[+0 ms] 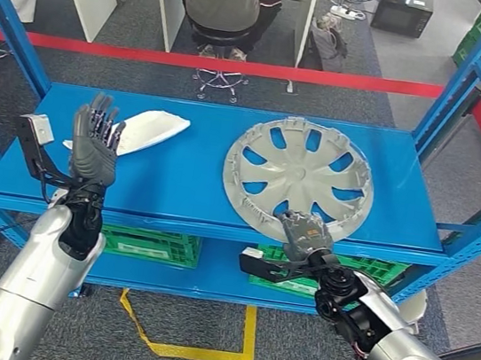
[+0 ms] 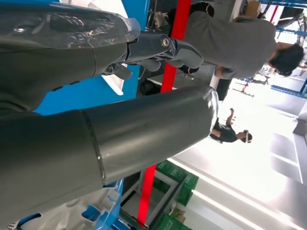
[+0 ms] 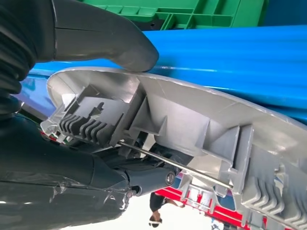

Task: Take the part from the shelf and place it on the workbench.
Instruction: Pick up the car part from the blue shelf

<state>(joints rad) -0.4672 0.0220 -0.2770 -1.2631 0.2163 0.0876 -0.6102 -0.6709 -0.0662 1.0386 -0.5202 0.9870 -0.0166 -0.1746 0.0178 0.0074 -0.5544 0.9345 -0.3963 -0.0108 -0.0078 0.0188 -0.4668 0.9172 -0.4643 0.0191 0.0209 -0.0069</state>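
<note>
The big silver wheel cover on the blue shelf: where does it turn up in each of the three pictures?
Head view: the wheel cover lies flat on the blue shelf, right of centre, with the right hand at its near rim.
Left wrist view: pale ribbed plastic at the lower edge may be it; I cannot tell.
Right wrist view: its ribbed underside runs across the picture, close up.
Shared landmark: the blue shelf.

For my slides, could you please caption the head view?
Right hand grips the silver wheel cover on the blue shelf; left hand raised open.
</note>
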